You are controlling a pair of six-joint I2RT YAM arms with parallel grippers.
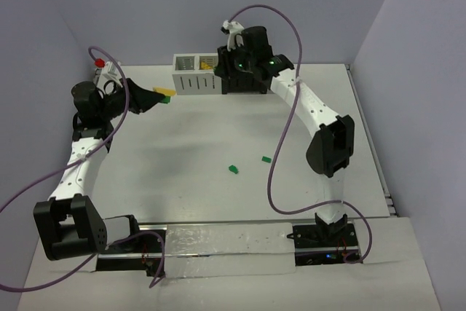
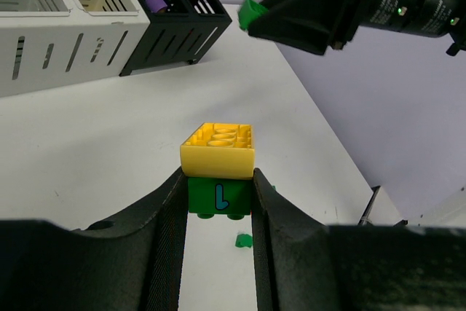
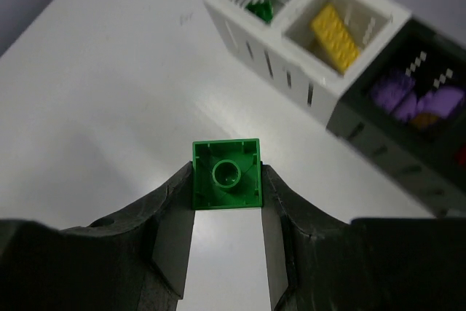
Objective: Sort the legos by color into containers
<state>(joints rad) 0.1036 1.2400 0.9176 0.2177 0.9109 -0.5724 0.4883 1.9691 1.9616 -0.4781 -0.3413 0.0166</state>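
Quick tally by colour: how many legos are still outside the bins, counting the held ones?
Green legos: 4: two loose, one in right gripper, one in left gripper.
Yellow legos: 1, stacked on the left one.
Total: 5

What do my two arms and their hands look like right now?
The left arm and right arm have white links, bulky black joints and a purple cable looping along each. The left hand and right hand are black with dark tapered fingers; green lights glow on the right wrist.
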